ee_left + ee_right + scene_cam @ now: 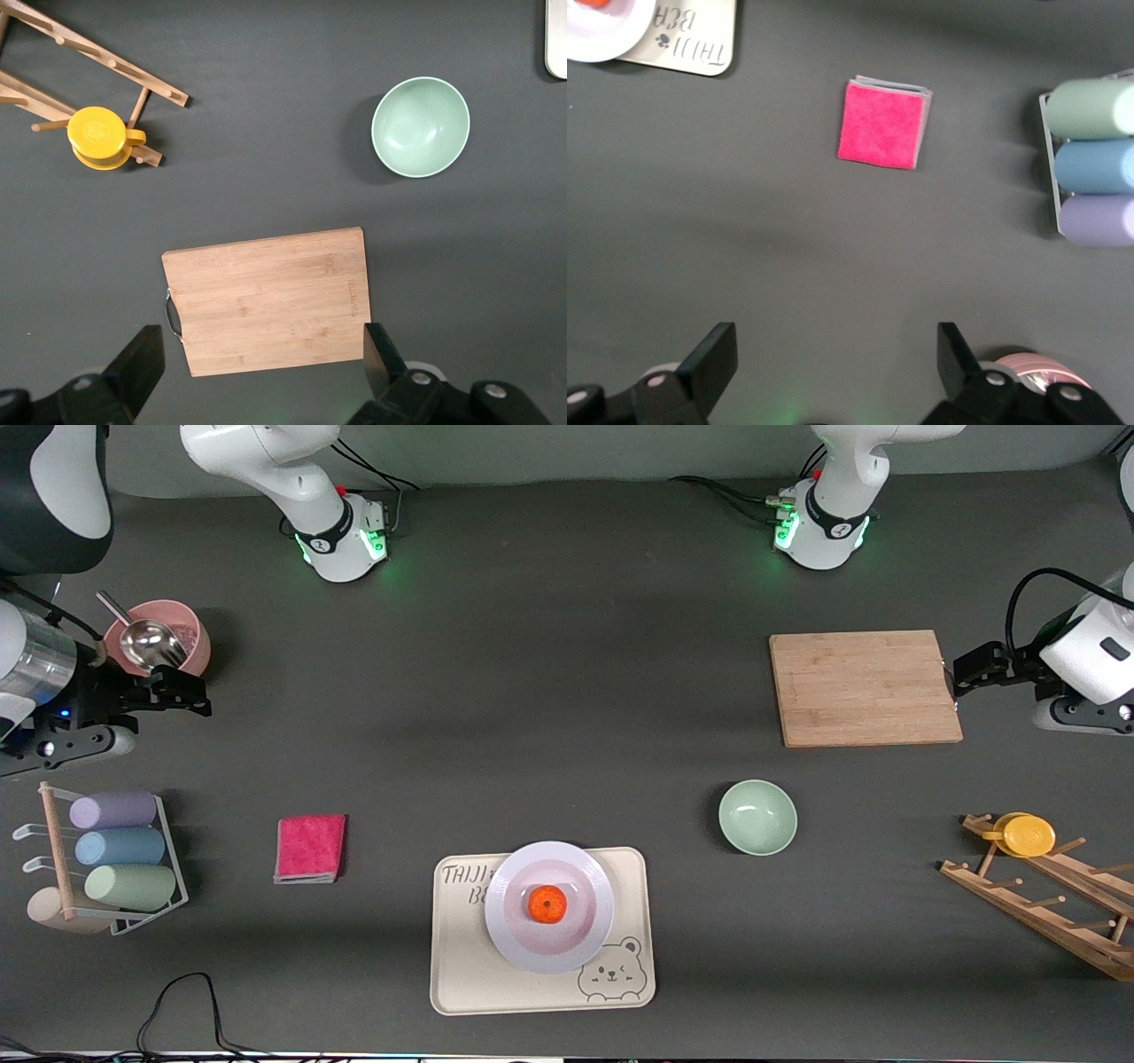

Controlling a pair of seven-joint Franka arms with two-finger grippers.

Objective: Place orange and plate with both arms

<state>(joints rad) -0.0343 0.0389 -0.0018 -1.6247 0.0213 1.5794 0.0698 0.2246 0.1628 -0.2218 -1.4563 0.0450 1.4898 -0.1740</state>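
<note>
The orange point(547, 903) sits in the middle of the pale plate point(509, 868), which rests on a cream bear tray point(478, 974) near the front camera. My left gripper point(961, 676) point(264, 350) is open and holds nothing; it hovers beside the wooden cutting board point(864, 686) point(266, 301) at the left arm's end. My right gripper point(197, 693) point(833, 354) is open too, with nothing in it, over bare table beside the pink bowl point(190, 633). In the right wrist view the plate point(602, 31) shows only at a corner.
A mint-green bowl point(757, 817) point(421, 127) stands between board and tray. A wooden rack point(1045, 908) carries a yellow cup point(1026, 834) point(100, 137). A pink cloth point(310, 848) point(883, 124) lies beside a wire rack of pastel cups point(120, 850) point(1094, 168). A metal scoop point(146, 642) lies in the pink bowl.
</note>
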